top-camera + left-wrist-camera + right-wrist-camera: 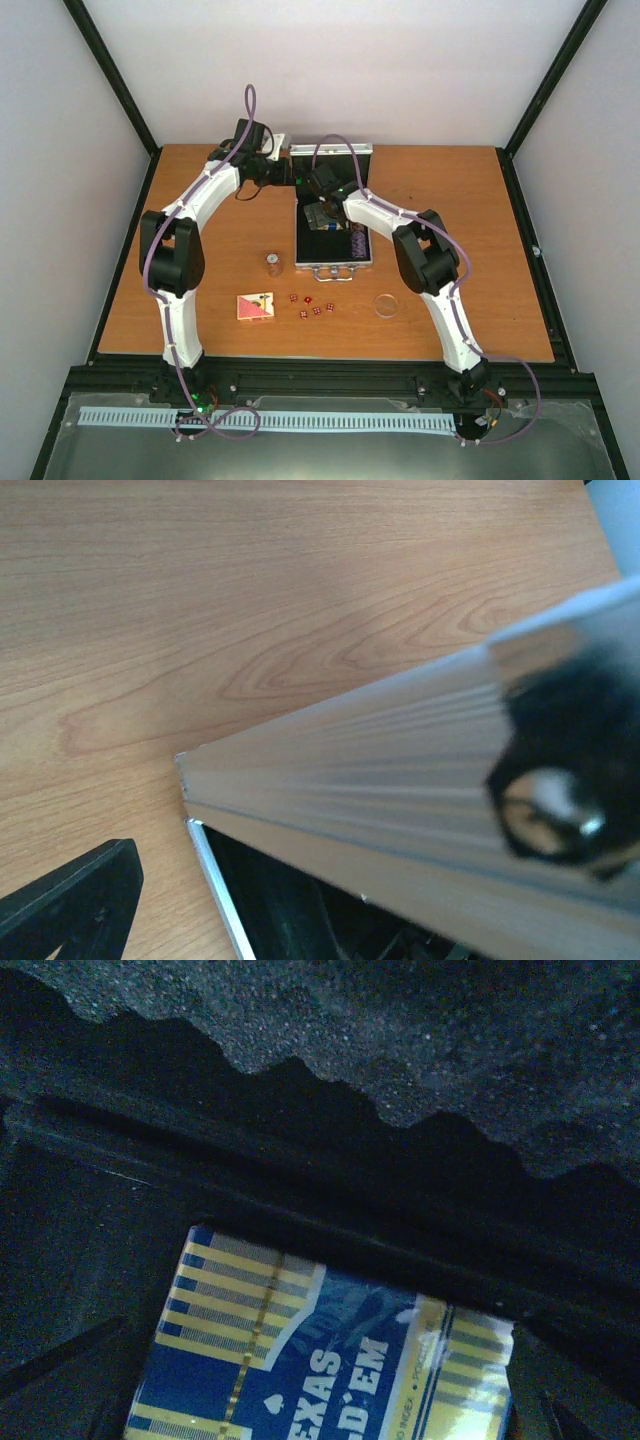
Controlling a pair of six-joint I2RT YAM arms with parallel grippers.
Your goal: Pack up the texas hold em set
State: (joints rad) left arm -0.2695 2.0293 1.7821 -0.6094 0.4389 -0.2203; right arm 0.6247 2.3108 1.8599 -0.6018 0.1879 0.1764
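The right gripper (324, 203), jaws spread wide, hangs inside the open case (333, 266) just above a blue card deck (320, 1360) that lies flat in the black lining. The left gripper (268, 166) sits against the lid (380, 770) near the bench's (450, 200) far edge, apparently to keep it propped; its jaws are open, not gripping. The chip stack (273, 263), red deck (255, 306), dice (309, 306) and clear disc (386, 305) lie unpacked toward the near edge.

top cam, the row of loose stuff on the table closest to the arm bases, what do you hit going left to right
red-and-white card deck → small red dice → clear round disc
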